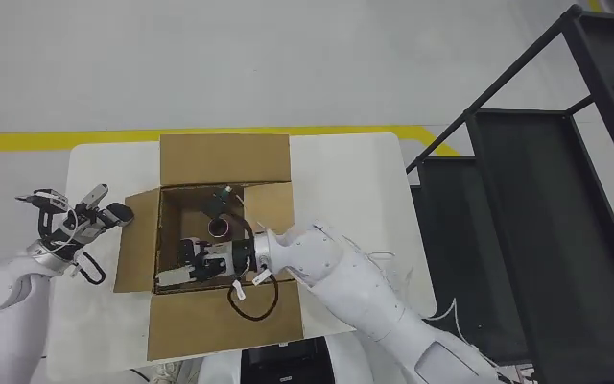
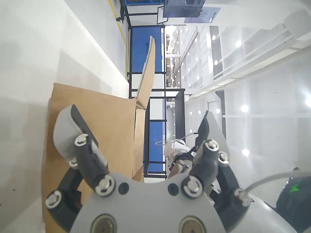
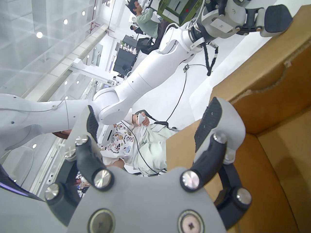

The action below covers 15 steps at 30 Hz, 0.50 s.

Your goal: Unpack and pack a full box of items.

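1. The box (image 1: 225, 158) sits in the middle of the table (image 1: 345, 163) with three flaps folded outward and the right one folded in over the box. That leaves the left part of the mouth open, so an arm can go straight down into it.
2. One item shows inside, toward the far wall: a small round thing (image 1: 220, 227) that looks like a cup. The rest of the floor near it looks bare, so by my judgement the box is far from full.
3. The right gripper (image 1: 177, 271) is held level over the box, at about rim height, near the front left corner and apart from the item. In its wrist view the right gripper (image 3: 153, 112) is spread wide with nothing between its fingers (image 3: 209, 120), and the brown box wall lies just beyond. The wide spread suits closing on an item.
4. The left gripper (image 1: 82, 206) hangs outside the box at the left side flap (image 1: 136, 252). It too is wide open and empty, as the wrist view of the left gripper (image 2: 138, 115) shows. One pad (image 3: 277, 18) is at the flap's edge, but I cannot tell if it is touching or just beside it. Held there, it probably keeps the flap out of the way or steadies the box.
5. The risk is the right arm catching a flap or wall.
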Available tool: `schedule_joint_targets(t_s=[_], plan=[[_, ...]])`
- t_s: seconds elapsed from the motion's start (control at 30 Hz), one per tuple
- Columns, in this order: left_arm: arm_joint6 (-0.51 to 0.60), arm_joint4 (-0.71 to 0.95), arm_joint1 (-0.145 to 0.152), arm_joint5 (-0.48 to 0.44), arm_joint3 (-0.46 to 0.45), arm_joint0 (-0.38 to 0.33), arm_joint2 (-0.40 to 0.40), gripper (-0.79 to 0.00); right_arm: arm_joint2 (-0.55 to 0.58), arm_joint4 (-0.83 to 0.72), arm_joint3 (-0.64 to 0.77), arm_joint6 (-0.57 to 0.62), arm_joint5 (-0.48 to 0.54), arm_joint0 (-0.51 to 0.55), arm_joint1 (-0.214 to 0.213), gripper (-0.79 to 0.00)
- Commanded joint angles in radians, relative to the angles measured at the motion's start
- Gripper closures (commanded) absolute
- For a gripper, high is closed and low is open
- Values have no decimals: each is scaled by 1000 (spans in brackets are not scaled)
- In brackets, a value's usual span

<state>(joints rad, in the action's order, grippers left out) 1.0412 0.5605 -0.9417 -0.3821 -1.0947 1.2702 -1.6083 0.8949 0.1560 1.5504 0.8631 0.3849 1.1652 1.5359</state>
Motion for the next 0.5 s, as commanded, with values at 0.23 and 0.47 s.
schedule_joint_targets(t_s=[0.23,0.47], plan=[[-14,-7,-21,10,40,-65,93,-785,133,50,216,36,-27,227,-62,-785],[-21,-11,-33,16,69,-100,136,-785,171,45,264,42,-7,290,-88,-785]])
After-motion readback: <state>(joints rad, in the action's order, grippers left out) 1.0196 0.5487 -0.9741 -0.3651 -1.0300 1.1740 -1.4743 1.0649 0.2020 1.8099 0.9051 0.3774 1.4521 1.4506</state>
